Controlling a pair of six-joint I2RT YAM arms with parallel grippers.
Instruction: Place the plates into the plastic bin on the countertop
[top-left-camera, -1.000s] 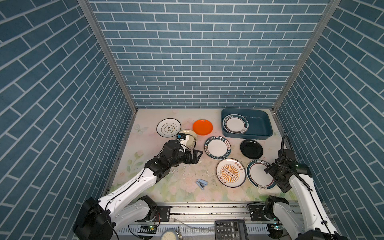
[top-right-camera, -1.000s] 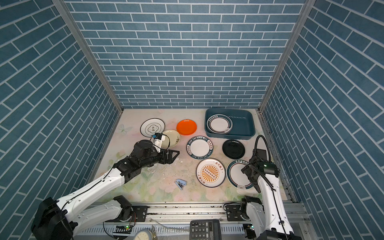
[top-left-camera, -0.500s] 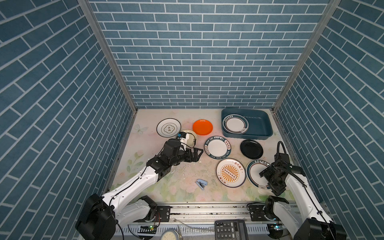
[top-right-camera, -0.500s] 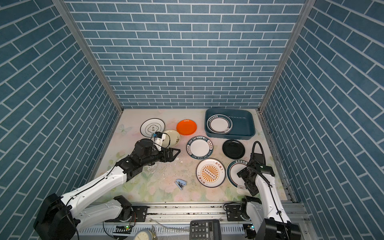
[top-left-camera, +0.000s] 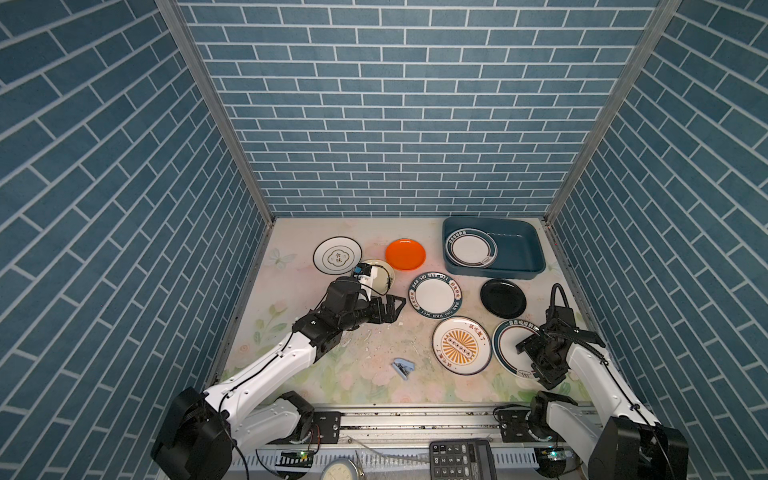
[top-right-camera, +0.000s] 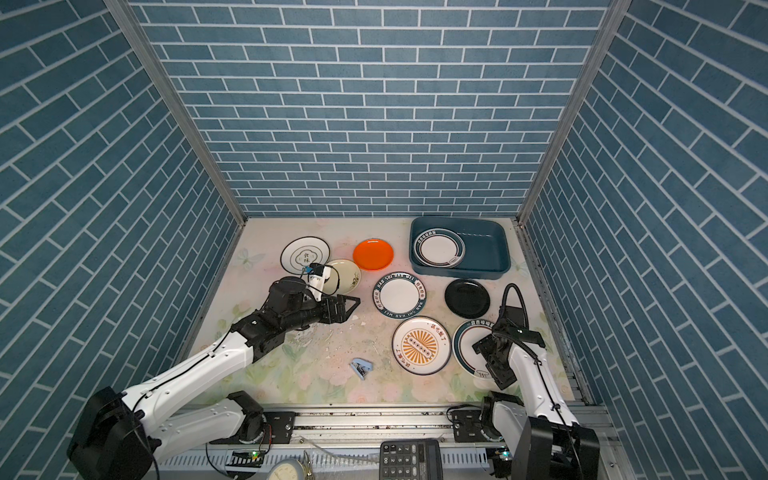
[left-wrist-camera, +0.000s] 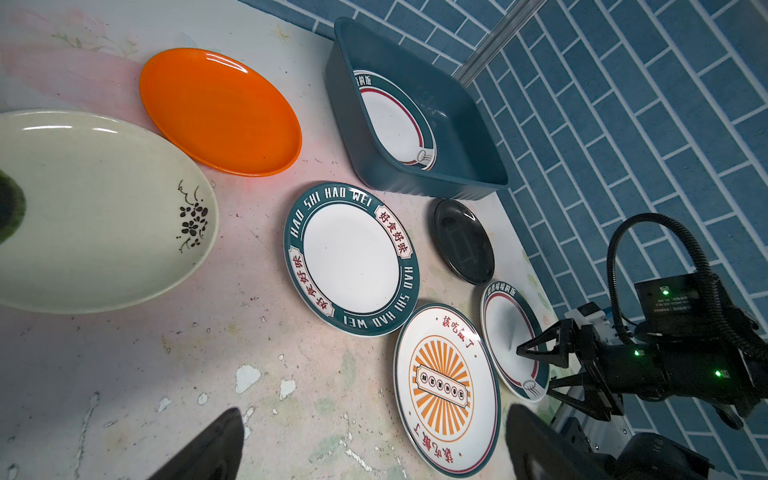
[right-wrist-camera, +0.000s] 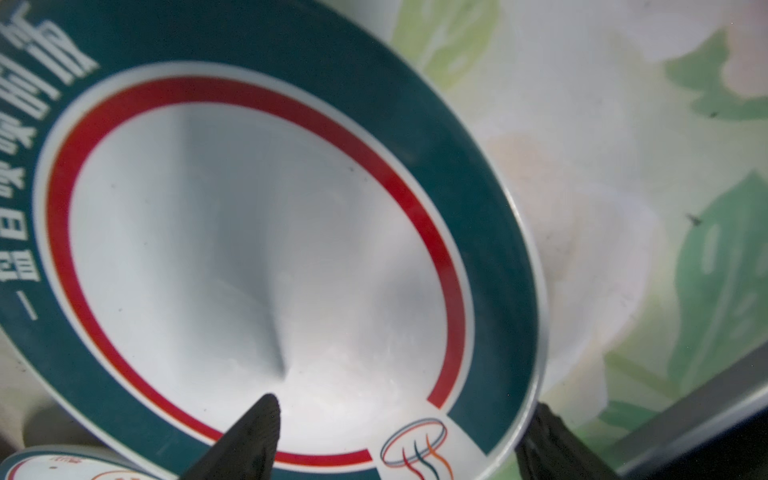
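Now that right arm (top-left-camera: 590, 370) has moved over teal-rimmed plate (top-left-camera: 509, 345) at worktop (top-left-camera: 365, 374) front, we note right jaws wide astride rim, grip pending; left jaws wide, idle; plastic bin (top-left-camera: 519, 249) well apart.

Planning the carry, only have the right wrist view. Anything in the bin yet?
Observer: One white round plate with a teal rim lies in the dark teal rectangular plastic bin, left half.
Operator: Path clear?
Observer: A plain black round plate lies on the floral cream countertop between your teal-rimmed white plate and the bin.
Operator: And the left jaws?
Observer: Open, empty, beside the white round plate lettered HAO SHI HAO WEI.
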